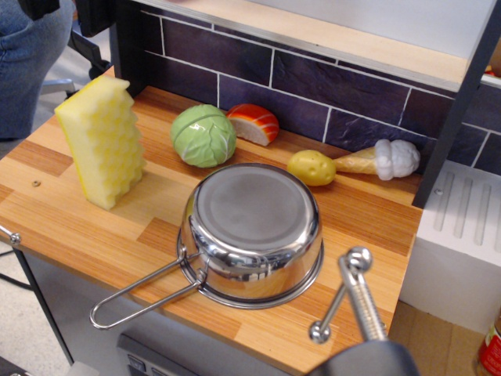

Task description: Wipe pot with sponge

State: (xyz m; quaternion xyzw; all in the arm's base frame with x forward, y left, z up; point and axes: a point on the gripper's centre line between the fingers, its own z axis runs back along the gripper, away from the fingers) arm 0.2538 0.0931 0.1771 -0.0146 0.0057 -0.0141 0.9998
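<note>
Observation.image: my hand (337, 296) spread, empty, right of pot (252, 233); sponge (102, 141) far left, untouched. Wiping not begun.

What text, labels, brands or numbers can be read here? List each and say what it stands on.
No readable text in this view.
The red container at the bottom right edge may carry a label, but it is cut off and blurred.
The pot, sponge and cabbage toy show no markings.
</note>
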